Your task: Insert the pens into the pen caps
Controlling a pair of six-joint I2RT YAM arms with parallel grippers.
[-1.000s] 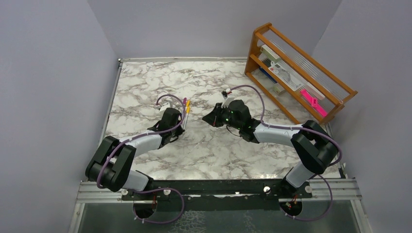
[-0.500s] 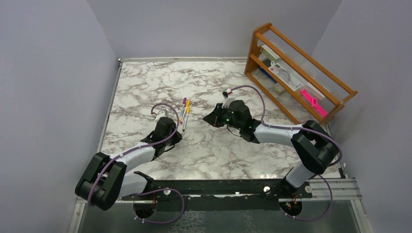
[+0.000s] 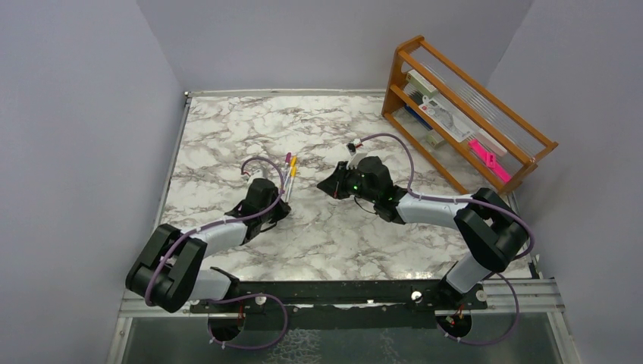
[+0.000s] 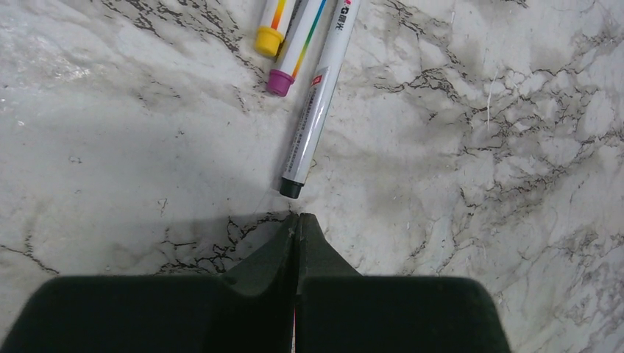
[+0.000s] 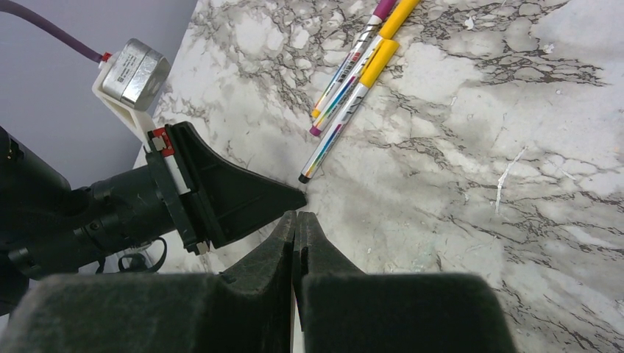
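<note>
Left hand (image 3: 280,205) — clenched, empty — has pulled back from the 3 slim silver-grey pens (image 3: 288,174) lying together on the veined white marble desk (image 3: 227,129); the clenched right hand (image 3: 322,186) faces it. Left wrist: pen ends lie just ahead of that hand. Right wrist: stubby yellow and magenta plastic caps (image 5: 379,60) look seated — probably done; marble runs to a lilac-grey wall (image 5: 59,59).

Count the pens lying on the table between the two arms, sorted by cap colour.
Yellow-capped pens: 2
Magenta-capped pen: 1
Total: 3 pens
</note>
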